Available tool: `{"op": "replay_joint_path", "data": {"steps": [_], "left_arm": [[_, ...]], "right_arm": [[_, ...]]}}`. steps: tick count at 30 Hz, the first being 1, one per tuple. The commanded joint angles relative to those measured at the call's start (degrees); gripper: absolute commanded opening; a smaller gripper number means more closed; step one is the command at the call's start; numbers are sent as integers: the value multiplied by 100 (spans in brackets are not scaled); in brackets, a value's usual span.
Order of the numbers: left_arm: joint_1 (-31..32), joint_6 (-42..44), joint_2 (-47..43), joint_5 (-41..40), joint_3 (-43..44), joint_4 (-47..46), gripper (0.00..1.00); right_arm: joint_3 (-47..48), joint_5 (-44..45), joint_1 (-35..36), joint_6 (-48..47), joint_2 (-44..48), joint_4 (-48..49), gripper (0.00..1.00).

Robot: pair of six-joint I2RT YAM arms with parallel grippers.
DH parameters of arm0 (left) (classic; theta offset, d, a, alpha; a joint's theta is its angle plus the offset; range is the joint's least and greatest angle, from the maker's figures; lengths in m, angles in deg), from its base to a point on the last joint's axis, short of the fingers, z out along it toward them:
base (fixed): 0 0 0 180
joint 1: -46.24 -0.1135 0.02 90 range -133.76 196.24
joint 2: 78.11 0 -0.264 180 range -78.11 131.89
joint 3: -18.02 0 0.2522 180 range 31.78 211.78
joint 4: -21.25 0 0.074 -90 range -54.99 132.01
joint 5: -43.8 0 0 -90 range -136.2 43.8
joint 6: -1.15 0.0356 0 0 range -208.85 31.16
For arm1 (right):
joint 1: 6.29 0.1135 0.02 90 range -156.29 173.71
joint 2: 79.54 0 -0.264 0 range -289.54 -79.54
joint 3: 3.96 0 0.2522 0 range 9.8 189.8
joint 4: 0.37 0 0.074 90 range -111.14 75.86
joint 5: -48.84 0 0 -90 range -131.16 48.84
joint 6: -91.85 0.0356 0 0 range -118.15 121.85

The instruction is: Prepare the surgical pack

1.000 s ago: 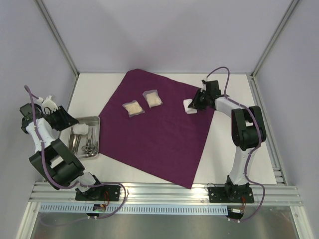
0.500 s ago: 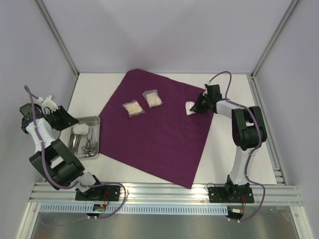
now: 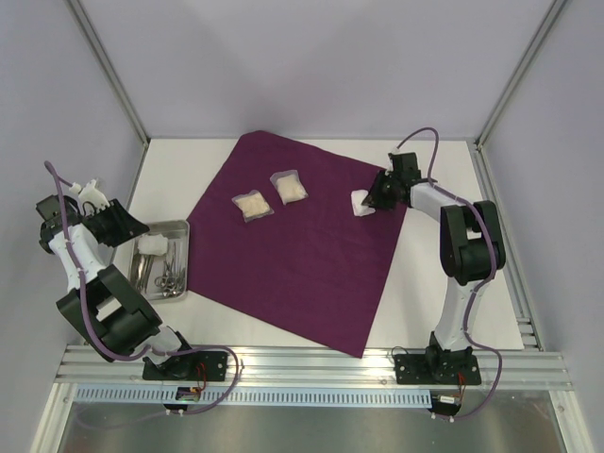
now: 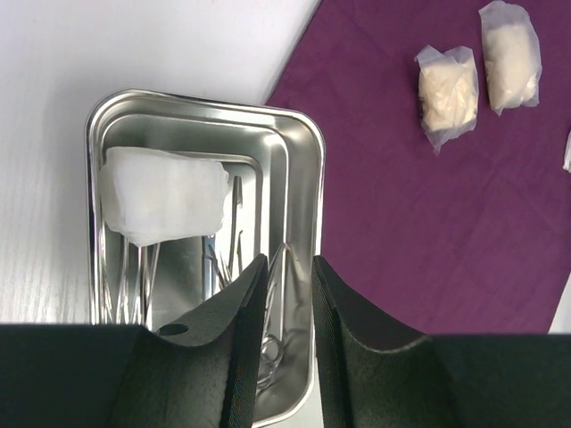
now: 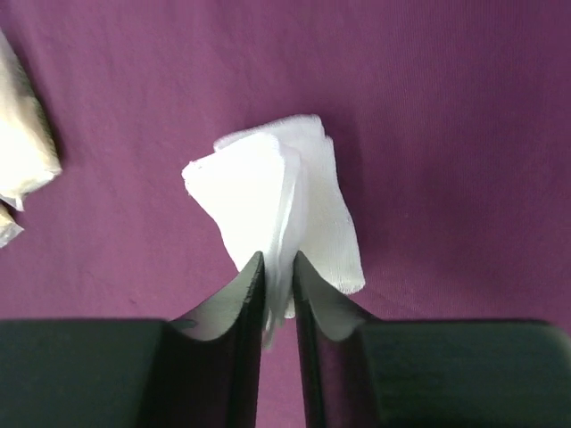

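The surgical pack (image 3: 293,245) lies spread flat as a big plum-purple sheet, also seen in the left wrist view (image 4: 428,223) and under the right wrist camera (image 5: 446,107). A crumpled white gauze (image 3: 360,201) rests on its right part. My right gripper (image 3: 371,200) is low over it, jaws slightly parted, and an edge of the gauze (image 5: 277,196) sits loosely in the gap (image 5: 278,259). My left gripper (image 3: 127,226) hovers over the steel tray (image 3: 179,260), open by a narrow gap (image 4: 284,260) with nothing between its fingers.
The tray (image 4: 303,178) holds a folded white pad (image 4: 165,196) and metal instruments (image 4: 227,241). Two clear packets of beige material (image 3: 253,206) (image 3: 289,186) lie on the sheet's upper part. Frame posts stand at the back corners.
The right gripper's jaws have parted slightly around the gauze, which stays on the sheet; its wrist shifted a little. The left arm has not moved.
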Motion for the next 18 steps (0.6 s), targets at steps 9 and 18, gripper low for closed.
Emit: {"op": "replay_joint_path", "data": {"steps": [9, 18], "left_arm": [[29, -17, -65, 288, 252, 30, 35], [20, 36, -101, 262, 243, 117, 35]], "right_arm": [[1055, 669, -27, -742, 222, -1640, 49], [1451, 451, -124, -1006, -243, -1685, 57]]}}
